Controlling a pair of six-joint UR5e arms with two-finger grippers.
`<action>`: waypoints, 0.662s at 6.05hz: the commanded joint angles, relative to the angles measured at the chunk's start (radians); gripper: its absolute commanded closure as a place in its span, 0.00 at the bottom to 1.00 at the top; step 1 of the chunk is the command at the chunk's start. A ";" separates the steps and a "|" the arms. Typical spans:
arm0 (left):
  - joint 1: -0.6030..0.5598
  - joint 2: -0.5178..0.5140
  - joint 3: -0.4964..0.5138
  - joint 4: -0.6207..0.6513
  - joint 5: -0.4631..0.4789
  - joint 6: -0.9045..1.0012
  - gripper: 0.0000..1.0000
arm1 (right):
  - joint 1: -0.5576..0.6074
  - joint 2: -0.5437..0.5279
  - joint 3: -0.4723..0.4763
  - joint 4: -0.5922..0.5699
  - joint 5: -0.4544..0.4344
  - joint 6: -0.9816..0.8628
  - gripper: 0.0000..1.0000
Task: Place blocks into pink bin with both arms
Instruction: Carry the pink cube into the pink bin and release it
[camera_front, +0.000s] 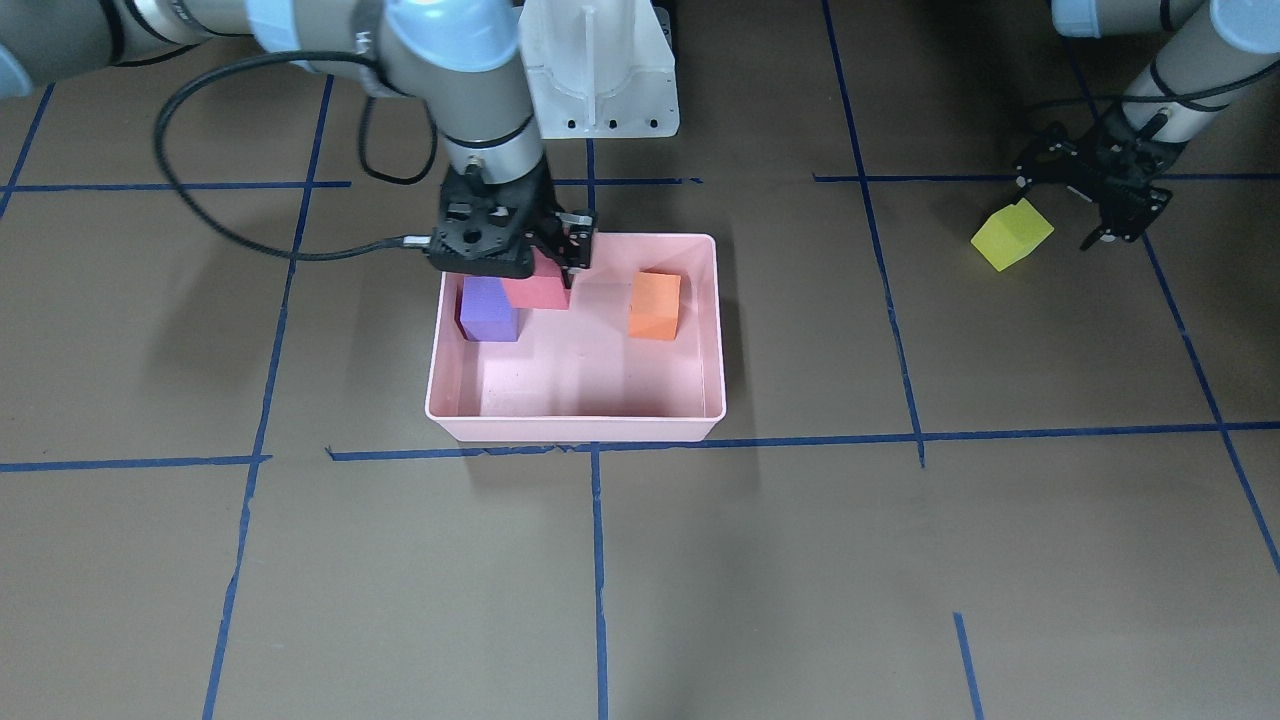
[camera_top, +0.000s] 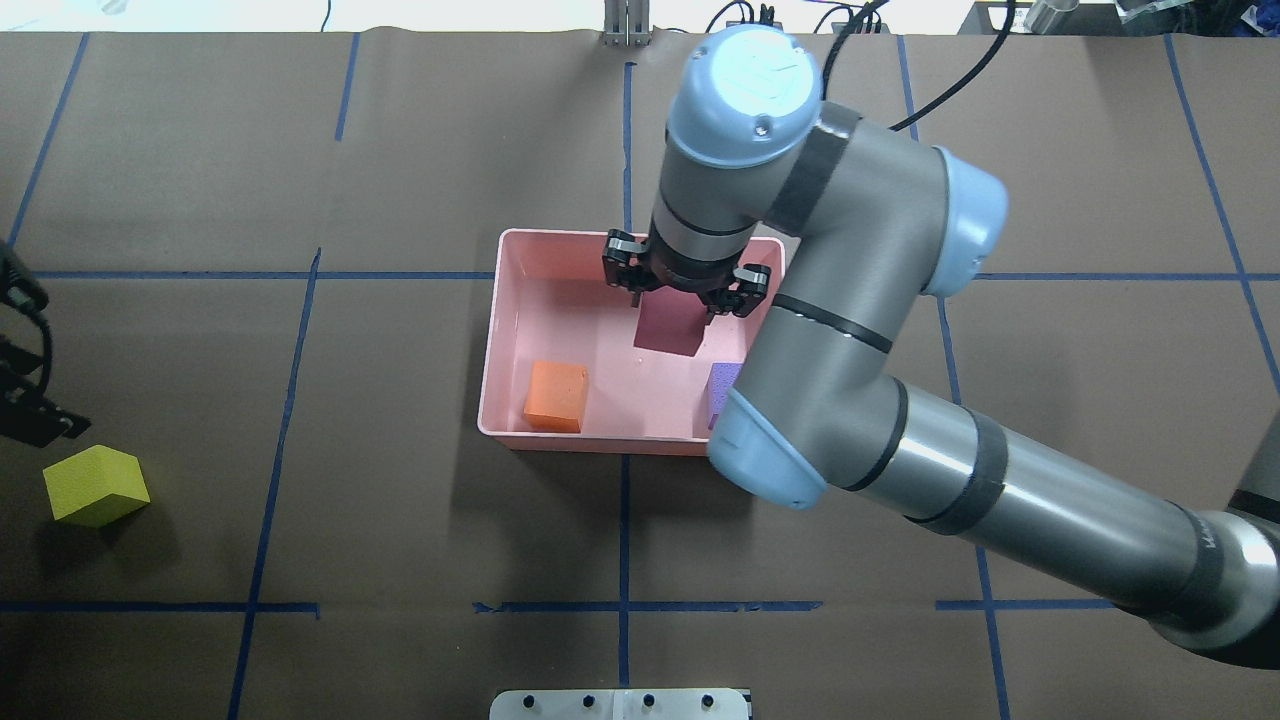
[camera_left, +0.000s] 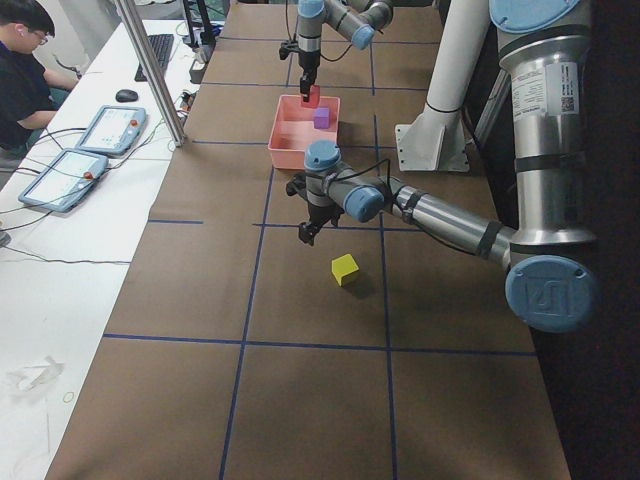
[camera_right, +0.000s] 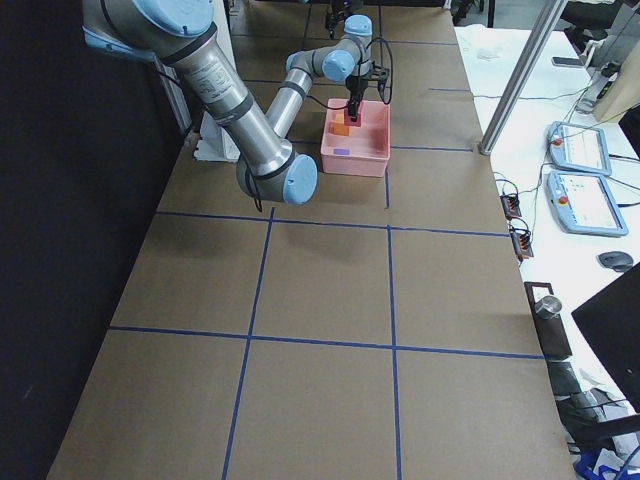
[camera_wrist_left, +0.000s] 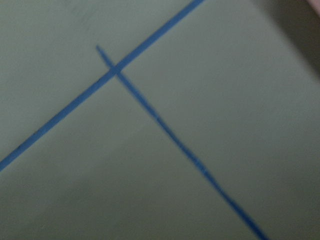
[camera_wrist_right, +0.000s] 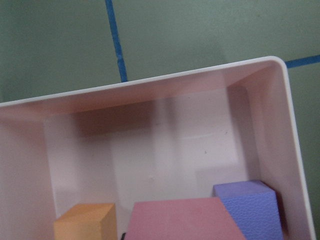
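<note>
Four small matte foam cubes are in view, three of them at the shallow rectangular pale-pink plastic bin (camera_front: 575, 425), which sits near the middle of the brown paper-covered counter (camera_front: 800, 560) marked with blue tape lines (camera_front: 597, 560).

The purple cube (camera_front: 488, 310) rests on the bin's floor, in the corner on the robot's right, on the robot's side. The orange cube (camera_front: 654, 305) lies on the floor too, toward the bin's other end and near the same long wall, well apart from the purple one.

The red-pink cube (camera_top: 668, 328) is pinched between the two black fingers of the right arm's pincer (camera_top: 678, 300), which points straight down over the bin's inside. From the left end of the counter the cube looks raised above the rim. In the right wrist view it fills the lower edge, with the purple and orange cubes flanking it below.

The yellow-green cube (camera_front: 1012, 235) lies on the bare counter, well apart from the bin on the robot's left. The left arm's pincer (camera_front: 1070, 205) hangs just beside it, its fingers spread and holding nothing. The left wrist view is blurred, showing only counter and crossing tape.
</note>
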 joint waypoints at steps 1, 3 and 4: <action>0.004 0.080 0.027 -0.173 0.011 -0.074 0.00 | -0.007 -0.010 0.010 -0.003 -0.011 -0.016 0.00; 0.023 0.083 0.121 -0.345 0.069 -0.070 0.00 | -0.004 -0.098 0.111 -0.003 -0.013 -0.129 0.00; 0.053 0.083 0.176 -0.425 0.072 -0.072 0.00 | -0.003 -0.098 0.112 -0.003 -0.013 -0.130 0.00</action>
